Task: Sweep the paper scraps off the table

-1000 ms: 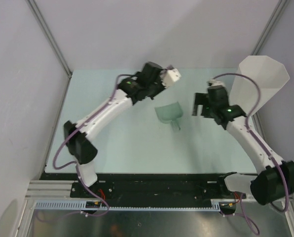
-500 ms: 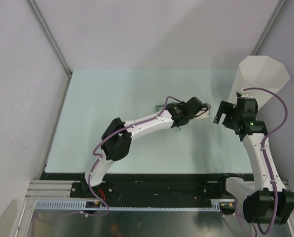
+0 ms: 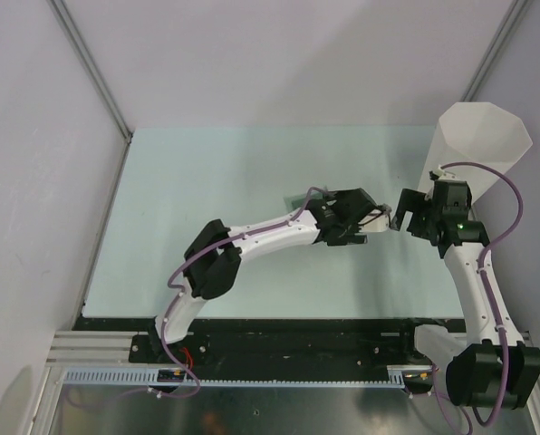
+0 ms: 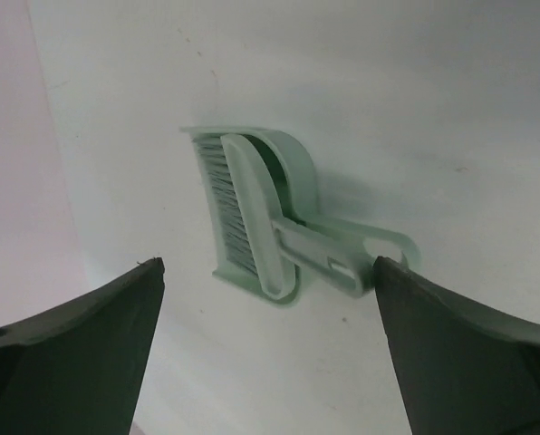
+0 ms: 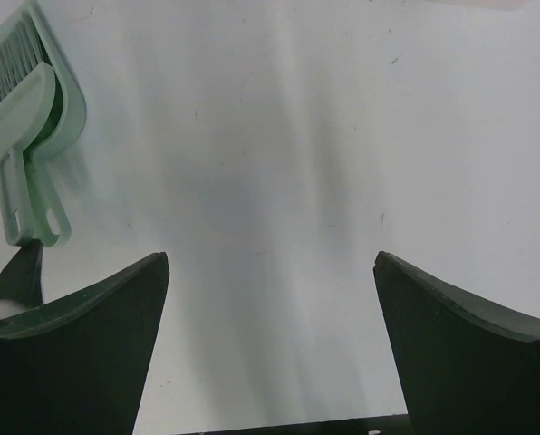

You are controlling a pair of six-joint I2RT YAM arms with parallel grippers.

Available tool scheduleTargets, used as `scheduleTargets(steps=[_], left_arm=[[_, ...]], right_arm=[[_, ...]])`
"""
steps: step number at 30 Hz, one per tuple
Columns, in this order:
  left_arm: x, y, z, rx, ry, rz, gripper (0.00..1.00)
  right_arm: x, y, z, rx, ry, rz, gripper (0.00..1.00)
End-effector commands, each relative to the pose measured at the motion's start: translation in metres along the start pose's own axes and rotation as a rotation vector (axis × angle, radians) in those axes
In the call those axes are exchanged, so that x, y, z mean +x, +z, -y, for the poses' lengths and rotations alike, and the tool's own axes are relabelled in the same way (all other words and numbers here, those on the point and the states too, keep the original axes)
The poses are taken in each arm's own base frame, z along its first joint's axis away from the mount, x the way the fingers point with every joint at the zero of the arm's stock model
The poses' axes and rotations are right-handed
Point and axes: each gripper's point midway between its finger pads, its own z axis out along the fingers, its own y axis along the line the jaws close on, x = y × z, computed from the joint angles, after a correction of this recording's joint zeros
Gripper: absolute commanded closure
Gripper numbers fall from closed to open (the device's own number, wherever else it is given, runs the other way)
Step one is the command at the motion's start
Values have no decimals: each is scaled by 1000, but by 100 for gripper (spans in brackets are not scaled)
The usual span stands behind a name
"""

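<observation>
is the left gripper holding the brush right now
No, the brush lies nested in the dustpan on the table, with the left gripper open and clear of it.

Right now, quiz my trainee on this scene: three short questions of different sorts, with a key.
1. True or false: the left gripper is shut on the dustpan.
2. Where is the brush? A) nested in the dustpan B) clamped between fingers C) standing upright on its bristles
3. Fill in: seen in the top view, the white bin stands at the far ____ corner.
Key: 1 false, its jaws are open above the pan; 2 A; 3 right.
</observation>
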Motion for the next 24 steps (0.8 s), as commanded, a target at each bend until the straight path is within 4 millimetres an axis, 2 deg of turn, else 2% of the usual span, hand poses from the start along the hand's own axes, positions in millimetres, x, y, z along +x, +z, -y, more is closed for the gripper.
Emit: scheduleTargets(steps=[1,4,6,8,11,14,15,17,18,19,20,21,22,23,24], left_arm=[[-53,-76,-29,54,-97,266,0],[-64,-115,-37,106,-140,360,0],[-62,-137,-39,134,-152,387,0],[-62,-149,-35,187,-178,410,0],[-47,-169,-31,278,-244,422,0],[-13,-176,-44,308,-359,405,0],[8,-170,-59,290,-420,377,0],[40,-169,-70,271,-522,335,0],[68,-163,-88,229,-591,299,0],[89,-155,-85,233,-639,257,0],[103,-161,-91,218,-671,263,0],[127,-156,-106,170,-723,252,0],[149,-146,-92,177,-734,210,0],[156,-152,-104,120,-722,254,0],[179,-147,-110,70,-730,231,0]], right_arm=[[-9,1,0,-4,-9,37,0],[-10,0,-1,-8,-12,41,0],[-10,0,-2,-16,-16,38,0],[-10,0,-4,-28,-16,39,0],[-9,-2,-9,-60,-29,40,0],[-8,-4,-21,-138,-45,65,0],[-7,-4,-24,-158,-50,72,0],[-6,-4,-33,-216,-58,101,0],[-11,-4,-37,-234,-62,130,0],[-12,-7,-41,-261,-67,148,0],[-7,-3,-41,-267,-65,148,0],[-16,-3,-44,-283,-74,196,0],[-16,-1,-46,-298,-78,212,0],[-14,3,-46,-306,-81,227,0],[-29,4,-48,-313,-90,308,0]])
